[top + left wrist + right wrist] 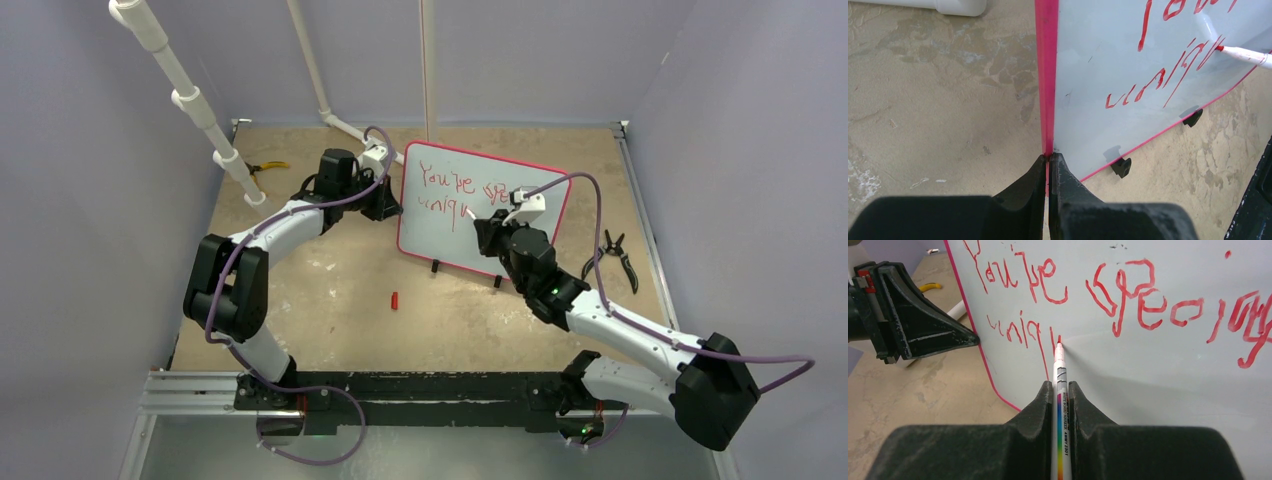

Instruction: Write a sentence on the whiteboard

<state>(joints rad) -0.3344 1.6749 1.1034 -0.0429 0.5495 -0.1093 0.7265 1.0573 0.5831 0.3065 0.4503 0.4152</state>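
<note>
**Marker tip at the board, lower line**

The whiteboard (pixel 440 235) stood tilted back on its black feet, mid-table toward the far side. The left gripper (pixel 1048 159) was pressed together on the board's red frame along the left edge, about halfway up. The right gripper (pixel 1060 387) pinched a white marker (pixel 1060 362), its red tip touching the board just past the last stroke of the lower line. The sentence (pixel 1119 305) ran in red over two lines, the upper one longer. A small red cap (pixel 395 299) lay on the table (pixel 330 290) in front of the board, apart from it.
</note>
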